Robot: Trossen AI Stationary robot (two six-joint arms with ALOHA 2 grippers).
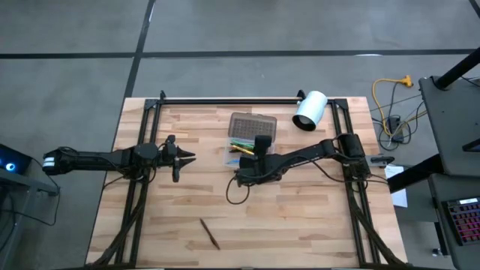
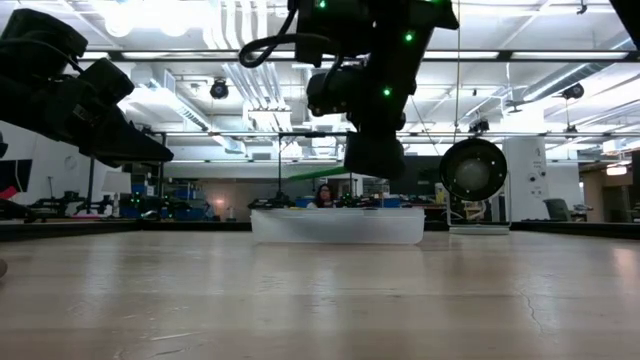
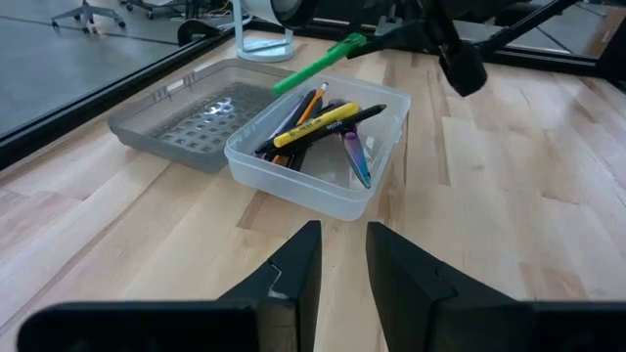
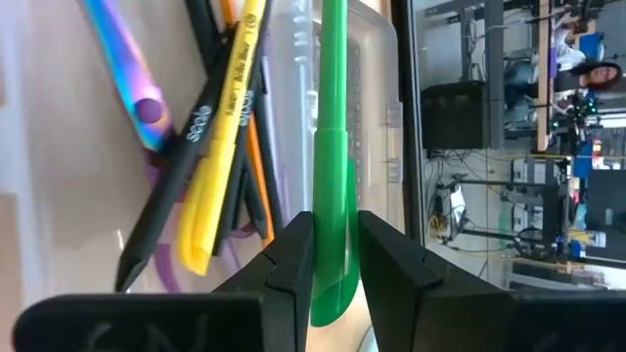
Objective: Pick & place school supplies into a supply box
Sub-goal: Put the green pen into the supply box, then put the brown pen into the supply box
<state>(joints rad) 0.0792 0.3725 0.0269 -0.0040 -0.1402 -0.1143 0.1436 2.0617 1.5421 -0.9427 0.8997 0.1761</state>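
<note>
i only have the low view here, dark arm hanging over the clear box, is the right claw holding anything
Observer: Yes. The right claw is shut on a green pen, held over the supply box.
Operator: anything in the box already
Observer: A yellow pen, a black pen, an orange pencil and the purple-handled scissors lie inside it.
Operator: lid open or closed
Observer: Open; the grey lid lies flat on the table beside the box.
Operator: anything left out on the table
Observer: One dark brown pencil lies near the front edge, apart from both arms. The left claw hangs empty, left of the box.
</note>
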